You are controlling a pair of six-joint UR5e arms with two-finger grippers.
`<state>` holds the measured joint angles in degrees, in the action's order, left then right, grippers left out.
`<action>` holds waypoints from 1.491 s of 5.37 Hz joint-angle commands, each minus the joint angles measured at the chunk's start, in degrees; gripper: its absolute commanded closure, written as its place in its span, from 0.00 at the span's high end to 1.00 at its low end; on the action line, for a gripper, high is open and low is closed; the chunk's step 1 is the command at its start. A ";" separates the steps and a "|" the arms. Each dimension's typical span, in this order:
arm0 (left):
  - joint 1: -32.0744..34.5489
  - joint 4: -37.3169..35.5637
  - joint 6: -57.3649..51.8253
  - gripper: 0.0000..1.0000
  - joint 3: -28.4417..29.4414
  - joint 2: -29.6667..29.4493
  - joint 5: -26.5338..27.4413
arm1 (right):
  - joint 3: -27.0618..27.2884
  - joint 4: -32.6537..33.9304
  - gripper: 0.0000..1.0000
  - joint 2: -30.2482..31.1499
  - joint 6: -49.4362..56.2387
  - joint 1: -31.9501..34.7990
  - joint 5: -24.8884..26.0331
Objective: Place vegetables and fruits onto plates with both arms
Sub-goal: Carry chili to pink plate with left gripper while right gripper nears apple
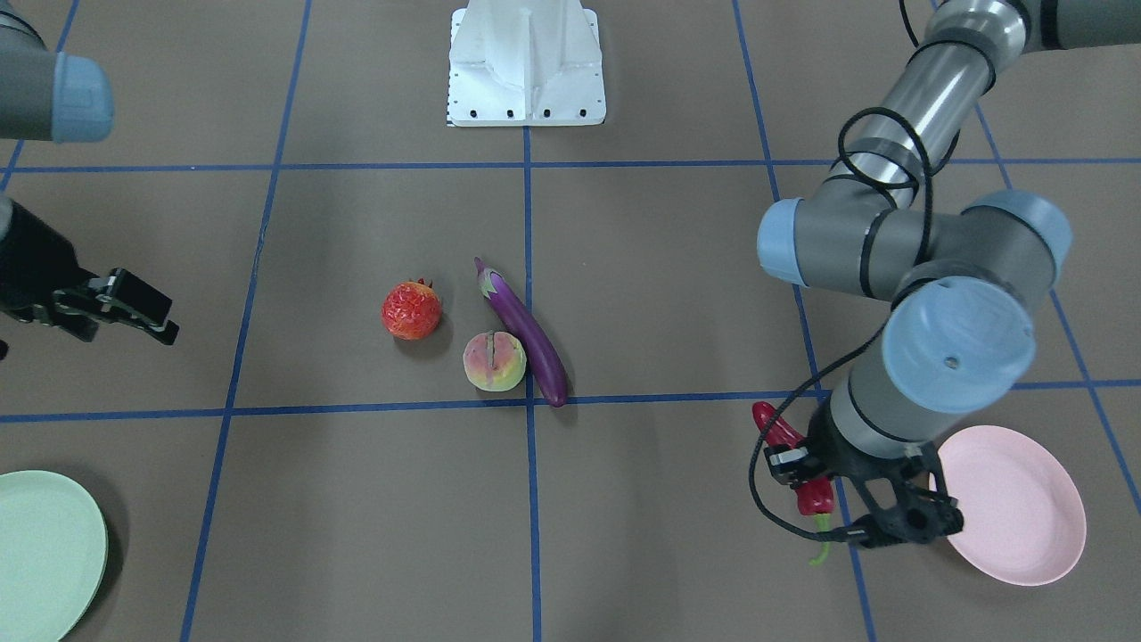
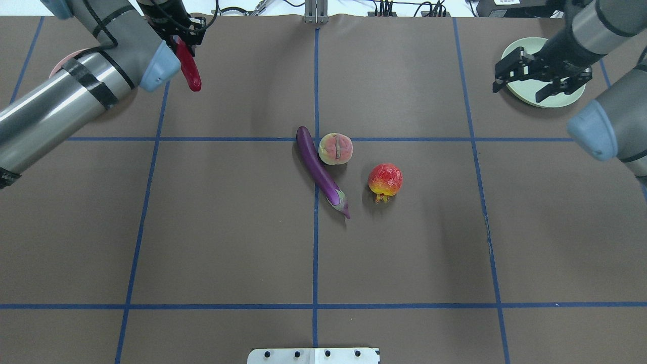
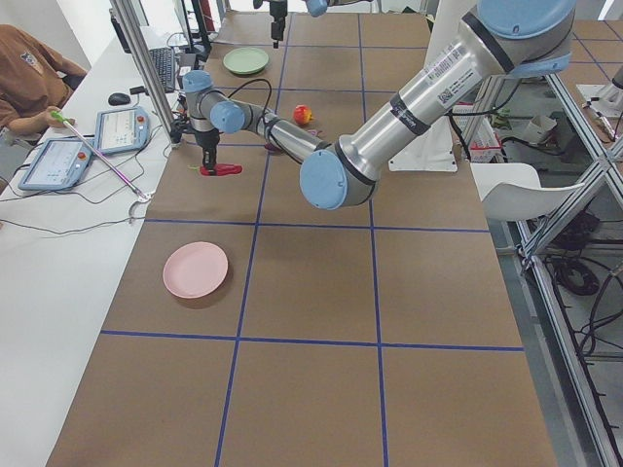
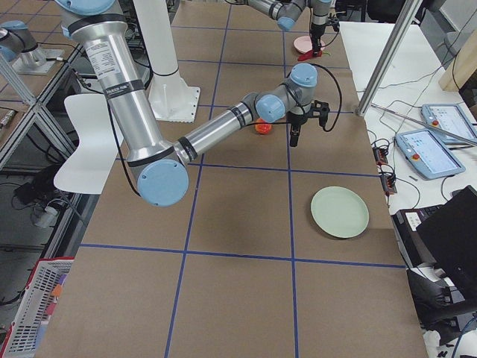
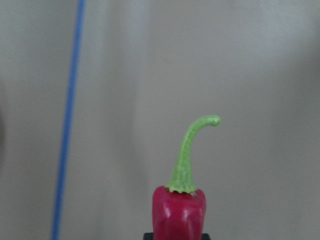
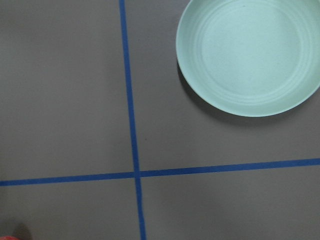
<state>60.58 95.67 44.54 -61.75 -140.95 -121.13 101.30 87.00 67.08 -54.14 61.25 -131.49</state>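
Chili pepper (image 5: pixel 178 212) sits clamped in the left hand (image 2: pixel 184 43) (stem outward), seemingly near pink plate (image 1: pixel 1016 504).

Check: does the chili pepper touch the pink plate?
Apart. Exterior left view: bare table separates the chili pepper, in the left hand, from the pink plate.

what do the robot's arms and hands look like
Both the left arm and right arm are silver tubes with grey joints and light-blue round caps. A black cable loops along the left arm. The left hand and right hand are black, two-fingered.
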 commanded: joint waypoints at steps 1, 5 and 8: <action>5.58 0.65 -12.57 0.00 9.23 0.06 0.71 | -1.27 0.19 1.00 -4.57 -7.43 -6.11 4.28; 6.75 9.33 -19.84 0.00 21.57 1.02 15.03 | -7.43 0.01 1.00 -11.89 -16.33 -15.18 11.95; 5.96 10.85 -19.93 0.63 21.94 1.91 16.09 | -10.15 0.10 1.00 -13.99 -17.22 -20.01 15.29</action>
<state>66.59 106.44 24.67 -39.82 -139.09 -105.51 91.90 87.10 53.66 -71.32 42.99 -117.06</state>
